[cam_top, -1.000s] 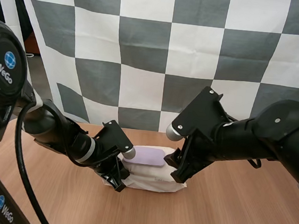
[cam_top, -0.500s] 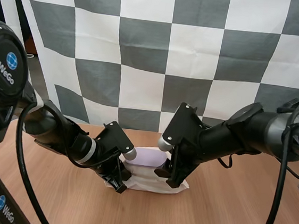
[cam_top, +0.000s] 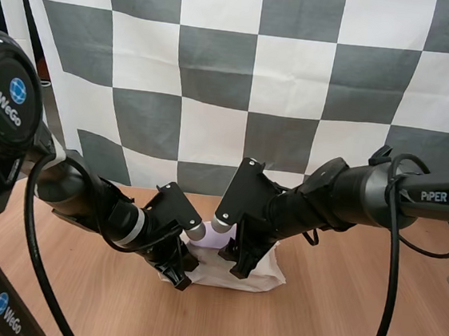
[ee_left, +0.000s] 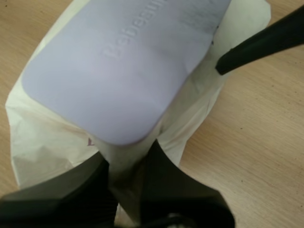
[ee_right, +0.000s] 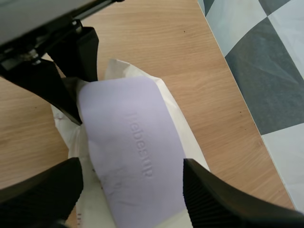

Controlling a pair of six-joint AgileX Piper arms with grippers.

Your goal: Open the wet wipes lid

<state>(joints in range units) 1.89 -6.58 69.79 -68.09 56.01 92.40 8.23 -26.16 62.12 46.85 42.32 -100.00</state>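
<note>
So the left gripper [ee_left: 126, 164] is pinching the crimped end of the soft white wet wipes pack [cam_top: 269, 277], which is lying on the light wooden table [cam_top: 336, 324]. The right gripper [ee_right: 132, 166] is hovering, jaws wide, straddling the other end of the flat lilac plastic lid [ee_left: 128, 66], its long axis running toward that pinch. The arms are mostly hiding this from the high view; the wrist views are showing it.

Bright, even light (soft shadows on the table [cam_top: 336, 324]).
</note>
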